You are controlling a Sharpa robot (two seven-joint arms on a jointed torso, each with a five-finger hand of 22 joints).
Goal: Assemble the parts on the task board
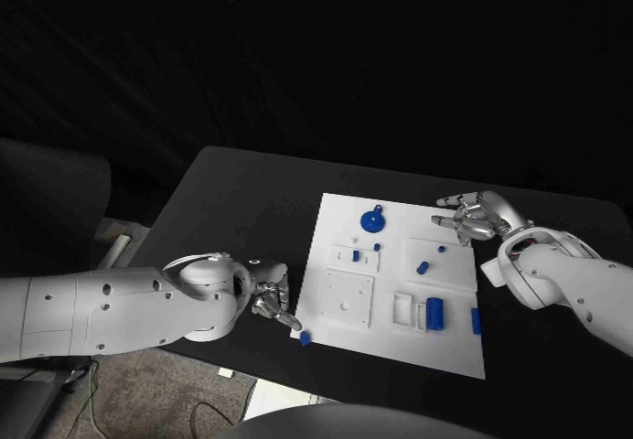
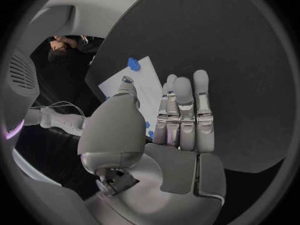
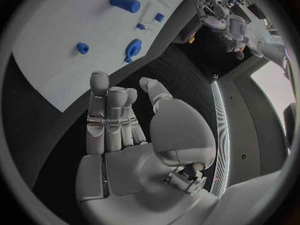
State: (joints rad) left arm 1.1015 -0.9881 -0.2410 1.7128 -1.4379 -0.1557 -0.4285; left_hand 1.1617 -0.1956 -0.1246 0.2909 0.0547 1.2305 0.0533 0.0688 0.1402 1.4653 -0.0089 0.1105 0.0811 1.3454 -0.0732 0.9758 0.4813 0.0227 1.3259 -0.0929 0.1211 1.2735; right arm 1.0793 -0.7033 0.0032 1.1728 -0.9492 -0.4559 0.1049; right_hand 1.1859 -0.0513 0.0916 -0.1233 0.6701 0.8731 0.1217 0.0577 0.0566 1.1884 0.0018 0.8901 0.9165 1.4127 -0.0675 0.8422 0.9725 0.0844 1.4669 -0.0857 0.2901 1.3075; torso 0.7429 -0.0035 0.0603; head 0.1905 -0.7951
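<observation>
The white task board (image 1: 455, 352) lies mid-table. On it are a blue round disc (image 1: 373, 219), a short blue cylinder (image 1: 423, 267), a blue block (image 1: 435, 314) beside a white tray-like recess, and a blue bar (image 1: 477, 320). A small blue piece (image 1: 305, 337) lies off the board at its near left corner. My left hand (image 1: 271, 299) hovers beside the board's left edge, just above that piece, fingers curled and holding nothing (image 2: 181, 120). My right hand (image 1: 472, 218) is at the board's far right corner, fingers extended and holding nothing (image 3: 119, 120). The disc (image 3: 132, 48) and cylinder (image 3: 125, 3) lie beyond its fingertips.
Small blue pegs (image 1: 356, 255) stand on the white fixtures in the board's middle. Black table (image 1: 238, 210) surrounds the board. The table's near edge runs close under my left hand.
</observation>
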